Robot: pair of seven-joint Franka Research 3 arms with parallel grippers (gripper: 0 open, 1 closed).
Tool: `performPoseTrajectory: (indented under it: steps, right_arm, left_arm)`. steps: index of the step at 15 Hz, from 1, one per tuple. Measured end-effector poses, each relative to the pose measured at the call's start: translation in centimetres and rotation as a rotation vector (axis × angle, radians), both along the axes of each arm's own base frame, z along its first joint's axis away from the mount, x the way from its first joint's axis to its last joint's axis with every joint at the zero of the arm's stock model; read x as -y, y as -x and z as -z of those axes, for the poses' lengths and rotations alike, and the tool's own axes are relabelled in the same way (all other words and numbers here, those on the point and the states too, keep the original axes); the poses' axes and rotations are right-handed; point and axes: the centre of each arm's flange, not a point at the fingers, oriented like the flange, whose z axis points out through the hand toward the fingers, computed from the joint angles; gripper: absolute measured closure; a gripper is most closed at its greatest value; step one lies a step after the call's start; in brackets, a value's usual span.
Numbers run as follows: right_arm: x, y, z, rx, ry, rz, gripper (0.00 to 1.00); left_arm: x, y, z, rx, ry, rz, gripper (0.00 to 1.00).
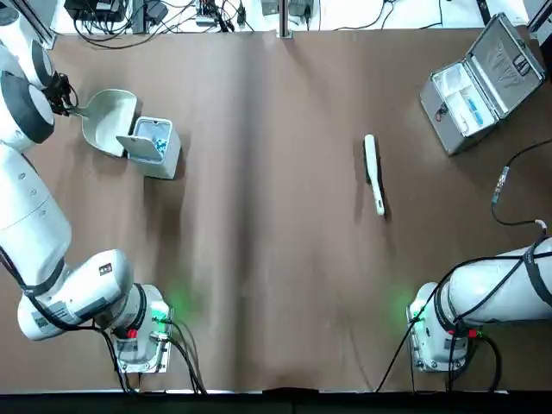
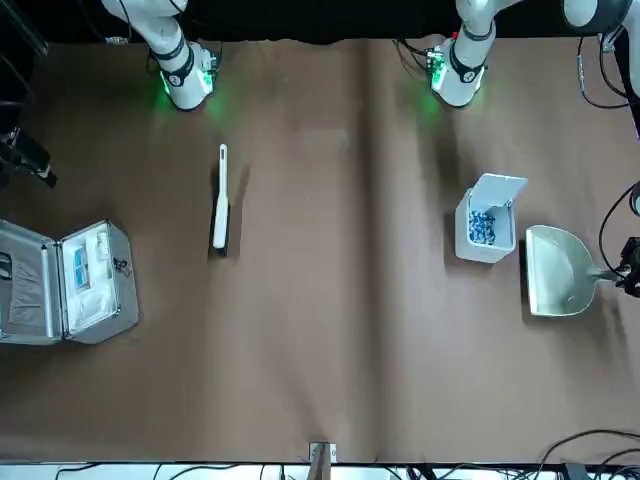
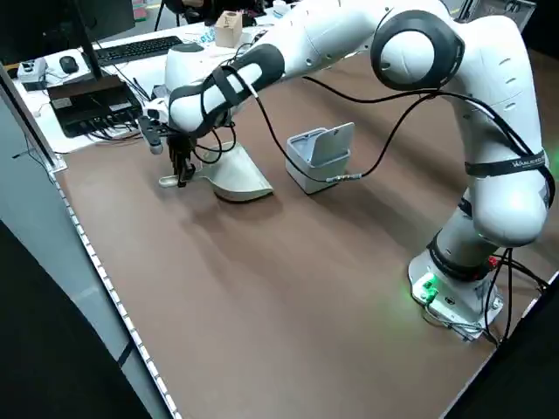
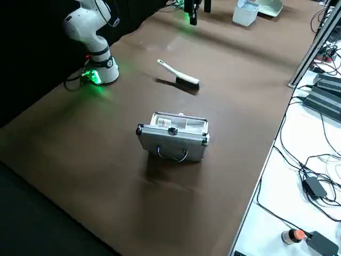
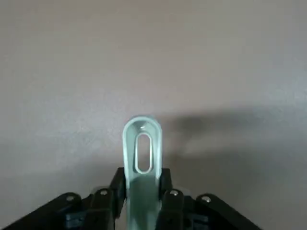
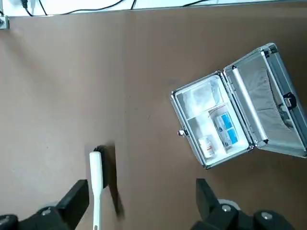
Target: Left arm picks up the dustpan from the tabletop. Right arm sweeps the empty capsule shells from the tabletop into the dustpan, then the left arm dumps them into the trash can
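My left gripper is at the far left of the table, shut on the thin handle of the pale green dustpan. The pan sits low over the table with its wide mouth beside the trash can. The grey trash can has its white flap up, and small blue bits that look like capsule shells lie inside. No shells show on the tabletop. My right gripper is open and empty, held high above the white brush.
The white brush lies right of the table's middle. An open silver case stands at the far right corner. Cables trail near the right edge and beyond the far edge. The arm bases glow green at the near edge.
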Motion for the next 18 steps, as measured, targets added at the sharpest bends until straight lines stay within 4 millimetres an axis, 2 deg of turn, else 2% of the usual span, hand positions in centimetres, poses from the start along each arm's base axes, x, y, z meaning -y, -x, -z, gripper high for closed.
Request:
performPoseTrajectory:
  steps: [7, 14, 15, 16, 18]
  right_arm:
    - [0.3, 0.0, 1.1, -0.027, 0.002, 0.005, 0.01]
    - [0.3, 0.0, 1.2, -0.032, 0.003, 0.005, 0.01]
    - [0.2, 0.0, 1.3, -0.034, 0.003, 0.004, 0.01]
    - [0.2, 0.0, 1.3, -0.035, 0.003, 0.003, 0.01]
    - [0.1, 0.0, 1.4, -0.035, 0.003, 0.002, 0.01]
  left_arm:
    - [-0.5, 0.4, 0.9, 0.023, -0.009, -0.003, 0.67]
    - [-0.5, 0.3, 1.1, 0.029, -0.012, -0.001, 0.67]
    - [-0.5, 0.3, 1.1, 0.029, -0.012, -0.001, 0.65]
    - [-0.6, 0.3, 1.0, 0.031, -0.013, -0.001, 0.59]
    - [-0.6, 0.3, 1.0, 0.033, -0.014, -0.001, 0.41]
